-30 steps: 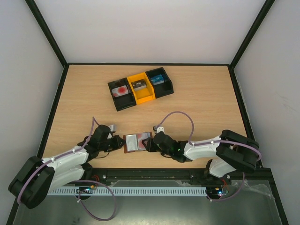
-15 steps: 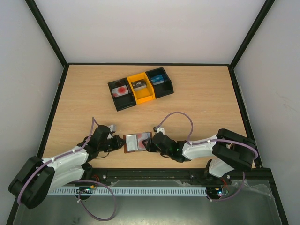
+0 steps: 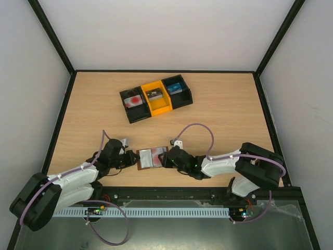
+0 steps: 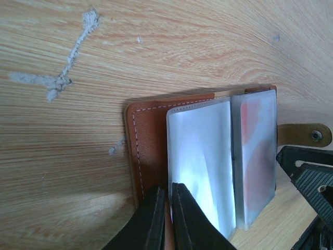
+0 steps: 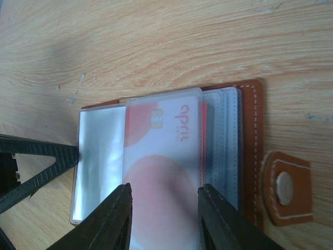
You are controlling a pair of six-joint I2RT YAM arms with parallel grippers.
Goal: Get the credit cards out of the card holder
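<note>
The brown card holder [image 3: 152, 157] lies open on the table between both arms. My left gripper [image 4: 168, 195] is shut at its left edge, pressing down on the brown cover [image 4: 148, 146] beside a clear sleeve [image 4: 200, 156]. A whitish credit card with red round marks [image 5: 161, 156] sits in the top sleeve, and a red-pink edge [image 5: 204, 120] shows just behind it. My right gripper [image 5: 164, 200] is open, with one finger at each long edge of that card. The snap tab [image 5: 285, 188] lies to the right.
A black-and-yellow three-part tray [image 3: 156, 99] stands at the back centre with small items in its compartments. Black frame rails border the table on the left [image 3: 62, 114] and right [image 3: 265, 114].
My right gripper has edged slightly left over the card holder. The left gripper and the holder have not moved.
</note>
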